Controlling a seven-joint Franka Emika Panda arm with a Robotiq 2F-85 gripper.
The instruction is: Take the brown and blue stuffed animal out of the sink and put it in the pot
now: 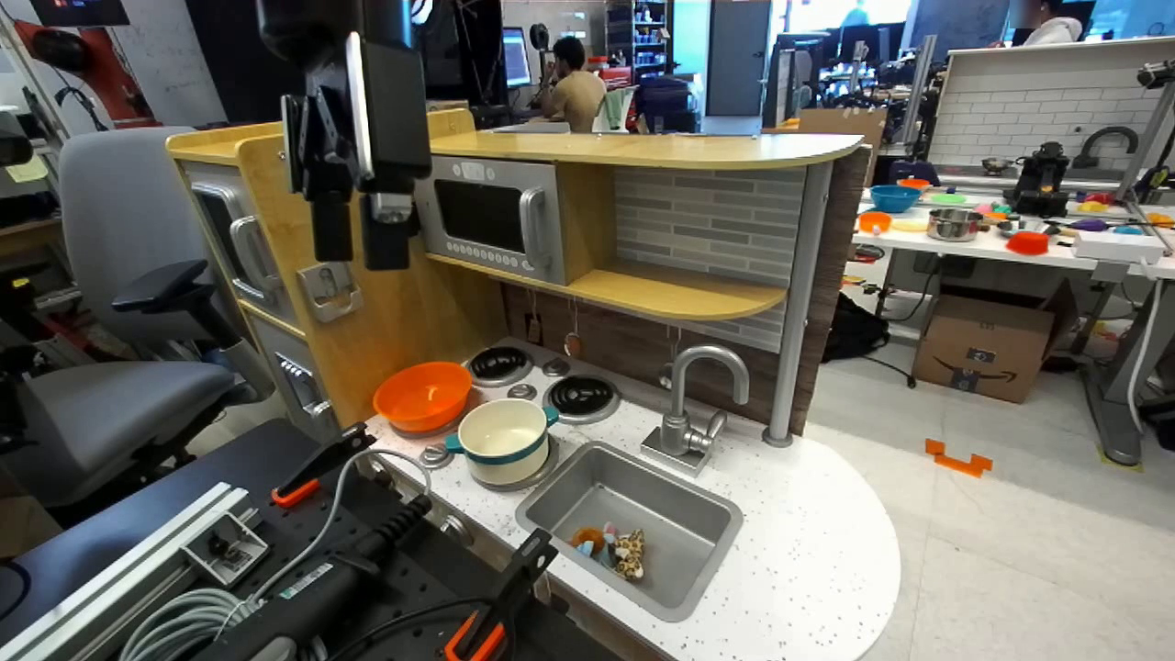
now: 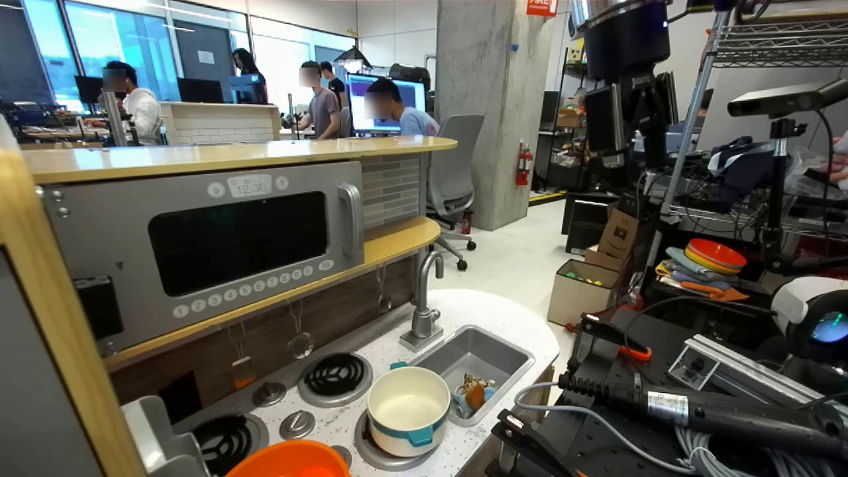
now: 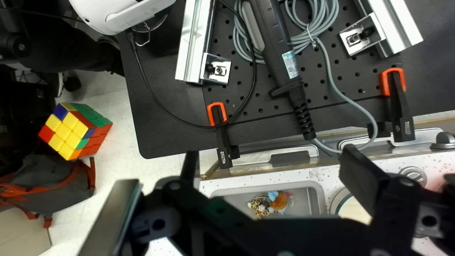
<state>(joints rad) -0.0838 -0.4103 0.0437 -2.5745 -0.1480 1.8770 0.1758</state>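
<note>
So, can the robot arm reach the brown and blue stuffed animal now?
Probably yes: the jaws are open and nothing visibly covers the brown and blue stuffed animal, though a spotted toy lies beside it.

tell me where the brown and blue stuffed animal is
In the wrist view, the brown and blue stuffed animal lies in the sink, just right of the leopard-print toy.

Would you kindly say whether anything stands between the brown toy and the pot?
Only the sink wall nearest the pot and the pot's own side; the spotted toy lies on the far side of the brown toy.
</note>
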